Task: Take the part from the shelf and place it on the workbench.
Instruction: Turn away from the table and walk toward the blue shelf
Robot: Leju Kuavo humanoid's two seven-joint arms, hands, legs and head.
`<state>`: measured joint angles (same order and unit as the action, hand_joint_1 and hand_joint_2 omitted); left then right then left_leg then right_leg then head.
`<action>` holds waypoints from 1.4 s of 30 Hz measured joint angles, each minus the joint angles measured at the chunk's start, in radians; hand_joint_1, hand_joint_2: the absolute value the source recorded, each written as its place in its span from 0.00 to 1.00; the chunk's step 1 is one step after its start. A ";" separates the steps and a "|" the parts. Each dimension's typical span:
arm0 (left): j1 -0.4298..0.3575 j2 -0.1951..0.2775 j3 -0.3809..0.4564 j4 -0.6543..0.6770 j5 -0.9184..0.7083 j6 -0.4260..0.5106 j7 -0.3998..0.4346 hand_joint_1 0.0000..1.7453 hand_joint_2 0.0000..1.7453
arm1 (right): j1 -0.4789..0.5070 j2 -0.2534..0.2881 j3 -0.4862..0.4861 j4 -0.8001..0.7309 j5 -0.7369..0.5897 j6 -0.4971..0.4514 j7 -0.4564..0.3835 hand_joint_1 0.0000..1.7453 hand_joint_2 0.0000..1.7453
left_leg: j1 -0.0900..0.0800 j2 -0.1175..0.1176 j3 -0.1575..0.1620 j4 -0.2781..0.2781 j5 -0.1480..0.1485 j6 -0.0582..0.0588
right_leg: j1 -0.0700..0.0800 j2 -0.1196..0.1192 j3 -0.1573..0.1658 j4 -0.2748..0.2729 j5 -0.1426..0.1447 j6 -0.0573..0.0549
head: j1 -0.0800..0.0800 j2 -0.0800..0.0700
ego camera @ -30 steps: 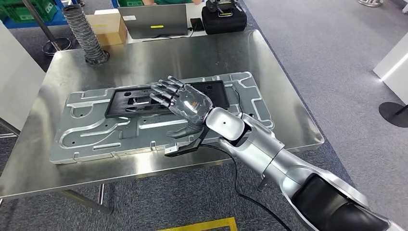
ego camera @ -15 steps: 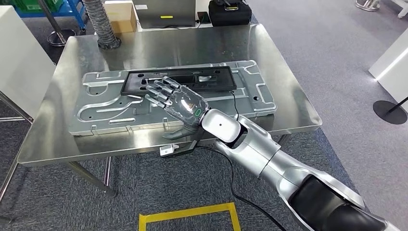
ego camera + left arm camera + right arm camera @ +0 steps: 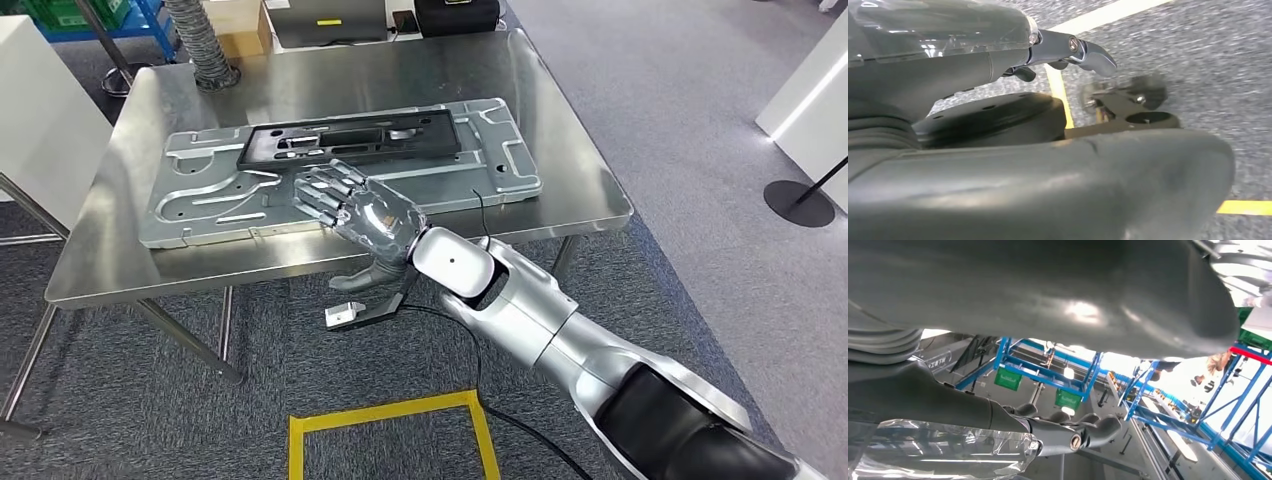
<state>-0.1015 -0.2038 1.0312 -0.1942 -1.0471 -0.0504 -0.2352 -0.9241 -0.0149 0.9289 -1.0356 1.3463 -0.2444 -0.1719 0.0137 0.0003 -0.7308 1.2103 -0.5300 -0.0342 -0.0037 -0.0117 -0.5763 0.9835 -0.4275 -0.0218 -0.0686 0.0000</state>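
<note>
Hovering over workbench [image 3: 590,205] edge, right hand [image 3: 365,215] empty, fingers spread; black part [image 3: 350,135] on plate [image 3: 200,200].

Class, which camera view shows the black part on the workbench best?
The head view: the black part lies whole on the grey metal panel on the workbench. The left wrist view faces floor; the right wrist view faces blue racks.
</note>
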 joint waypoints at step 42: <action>-0.008 0.000 0.003 0.002 -0.070 0.007 0.033 0.00 0.00 | 0.790 -0.081 -1.081 0.758 -1.006 0.142 0.025 0.00 0.00 | -0.012 -0.002 0.278 -0.250 0.009 0.060 | -0.001 -0.008 -0.080 0.015 0.057 0.049 | 0.000 0.000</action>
<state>-0.1099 -0.2040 1.0339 -0.1923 -1.1168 -0.0436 -0.2024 -0.1339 -0.0958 -0.1521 -0.2780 0.3405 -0.1027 -0.1466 0.0016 -0.0021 -0.4524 0.9604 -0.5212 0.0257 -0.0048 -0.0195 -0.6561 0.9989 -0.3700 0.0269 -0.0684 0.0000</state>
